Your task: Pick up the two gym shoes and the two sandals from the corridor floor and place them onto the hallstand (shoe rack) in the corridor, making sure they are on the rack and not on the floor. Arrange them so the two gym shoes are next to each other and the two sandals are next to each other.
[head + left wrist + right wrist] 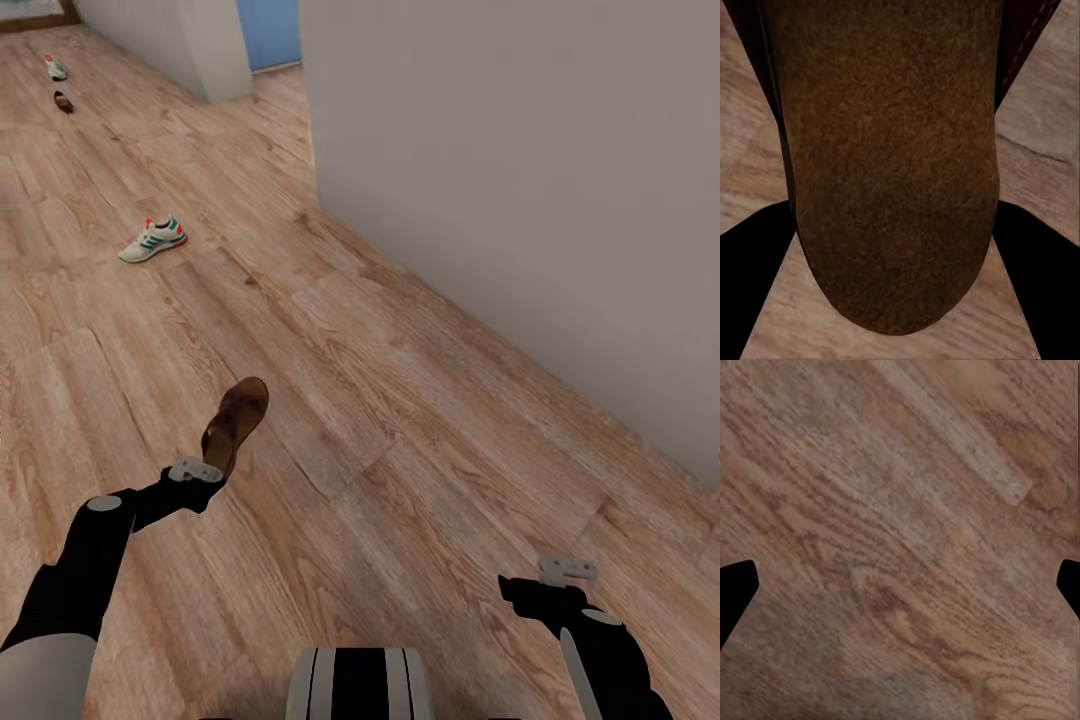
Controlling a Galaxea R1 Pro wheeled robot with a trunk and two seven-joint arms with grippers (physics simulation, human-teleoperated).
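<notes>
Left end effector [200, 470] grips one sandal [236, 425]; right end effector [566, 570] hangs open, empty. At eleven o'clock, a sneaker [153, 240] waits on the floor [400, 400]; nothing racked.

Home corridor: plank floor [420, 420], scattered shoes [153, 240].

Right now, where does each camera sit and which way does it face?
Head view: on the head, facing forward and down the corridor floor; both arms show, left gripper holding a sandal, right gripper empty.
Left wrist view: by the left gripper, facing the sandal's sole; dark fingers flank it.
Right wrist view: facing bare floor between fingertips.
Head and left wrist views share the sandal.
</notes>
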